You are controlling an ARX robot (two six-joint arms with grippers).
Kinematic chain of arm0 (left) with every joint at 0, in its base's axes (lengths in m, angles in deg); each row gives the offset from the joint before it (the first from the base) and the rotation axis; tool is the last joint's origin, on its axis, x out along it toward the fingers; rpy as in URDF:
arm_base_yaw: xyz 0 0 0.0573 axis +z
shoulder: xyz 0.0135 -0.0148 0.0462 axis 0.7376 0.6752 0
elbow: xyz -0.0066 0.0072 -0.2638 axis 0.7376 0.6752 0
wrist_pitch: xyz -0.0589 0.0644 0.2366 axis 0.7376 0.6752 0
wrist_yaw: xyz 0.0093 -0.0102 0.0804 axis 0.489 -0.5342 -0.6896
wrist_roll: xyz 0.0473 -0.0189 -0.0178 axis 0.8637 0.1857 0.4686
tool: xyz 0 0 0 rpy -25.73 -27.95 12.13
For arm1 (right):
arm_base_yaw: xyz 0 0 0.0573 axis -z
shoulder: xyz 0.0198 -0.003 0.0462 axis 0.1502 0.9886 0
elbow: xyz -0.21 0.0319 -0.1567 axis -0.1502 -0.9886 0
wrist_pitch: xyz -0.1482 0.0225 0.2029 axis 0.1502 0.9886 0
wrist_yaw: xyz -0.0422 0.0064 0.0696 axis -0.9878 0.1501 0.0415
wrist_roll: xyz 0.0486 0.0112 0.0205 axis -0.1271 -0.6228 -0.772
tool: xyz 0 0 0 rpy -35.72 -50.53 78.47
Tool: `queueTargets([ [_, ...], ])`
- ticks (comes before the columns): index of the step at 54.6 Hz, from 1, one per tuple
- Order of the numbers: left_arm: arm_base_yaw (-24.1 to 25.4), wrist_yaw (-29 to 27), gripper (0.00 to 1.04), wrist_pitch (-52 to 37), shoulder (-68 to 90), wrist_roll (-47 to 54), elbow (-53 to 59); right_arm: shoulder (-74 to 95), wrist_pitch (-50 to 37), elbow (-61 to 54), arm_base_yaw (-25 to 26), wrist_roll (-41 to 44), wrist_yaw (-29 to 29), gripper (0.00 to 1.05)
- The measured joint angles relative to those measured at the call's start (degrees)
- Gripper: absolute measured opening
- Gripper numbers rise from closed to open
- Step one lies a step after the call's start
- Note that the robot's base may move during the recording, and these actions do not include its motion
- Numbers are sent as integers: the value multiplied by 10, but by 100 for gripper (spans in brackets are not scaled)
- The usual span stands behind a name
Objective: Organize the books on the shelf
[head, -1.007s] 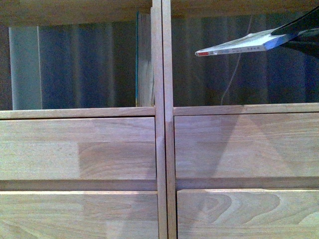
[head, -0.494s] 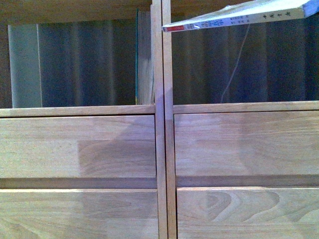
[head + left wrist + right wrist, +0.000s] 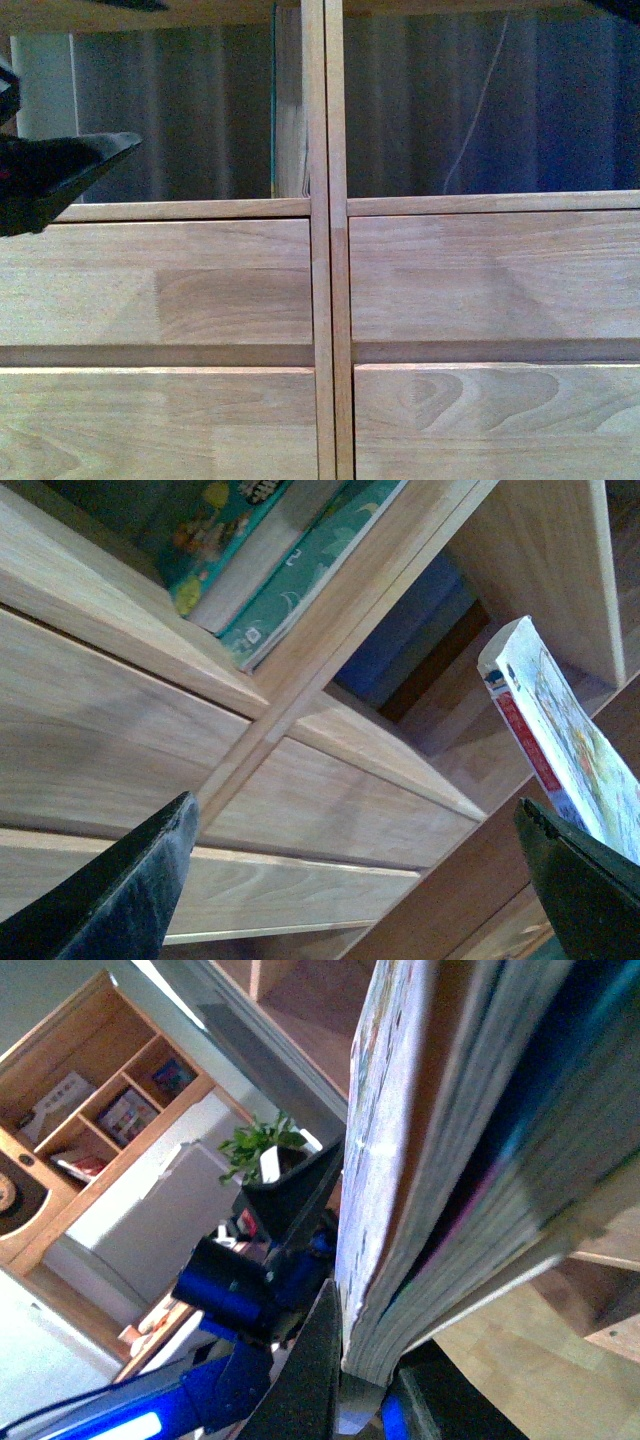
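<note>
The room behind has a pale wall, a grey cabinet (image 3: 150,1220) and a potted plant (image 3: 262,1145). Up close stands the light wooden shelf (image 3: 328,300), its plain drawer fronts (image 3: 160,290) running across under two open compartments. A white cable (image 3: 478,110) hangs in the dim space behind the right compartment. In the left compartment a few teal-covered books (image 3: 290,590) stand tight against the central divider.

The left end effector (image 3: 355,815) hangs before the left column at about the level of the compartment floor, its two dark fingers spread wide with nothing between them. The right end effector (image 3: 365,1385) is clamped on the lower edge of a thin softcover book (image 3: 560,730) with a pale printed cover and a pale blue spine, red near one end. That book is held tilted in the air in front of the shelf's right column, clear of the wood, its greyish page edges showing in the right wrist view.
</note>
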State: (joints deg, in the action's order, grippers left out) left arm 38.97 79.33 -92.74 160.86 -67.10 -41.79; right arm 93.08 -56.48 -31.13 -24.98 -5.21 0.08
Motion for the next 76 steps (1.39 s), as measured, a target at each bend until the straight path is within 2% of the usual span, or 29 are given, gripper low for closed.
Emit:
queueTargets([
  [15, -68, -26, 97, -50, 31, -59, -33, 32, -17, 20, -74, 25, -59, 7],
  [24, -98, -31, 97, -57, 32, -55, -33, 57, -52, 47, -78, 9, -68, 7],
  [40, -110, -32, 97, -87, 33, -55, -31, 97, -105, 96, -38, -71, -76, 7],
  [48, -99, -30, 97, -96, 33, -58, -25, 110, -121, 111, -2, -95, -78, 7],
  [54, -83, -26, 97, -105, 32, -66, -21, 129, -139, 116, 43, -123, -75, 7],
  [58, -76, -26, 97, -109, 32, -72, -21, 134, -140, 101, 47, -124, -69, 7],
  [76, -88, -31, 97, -106, 37, -75, -36, 98, -141, 22, -42, -99, -26, 7],
])
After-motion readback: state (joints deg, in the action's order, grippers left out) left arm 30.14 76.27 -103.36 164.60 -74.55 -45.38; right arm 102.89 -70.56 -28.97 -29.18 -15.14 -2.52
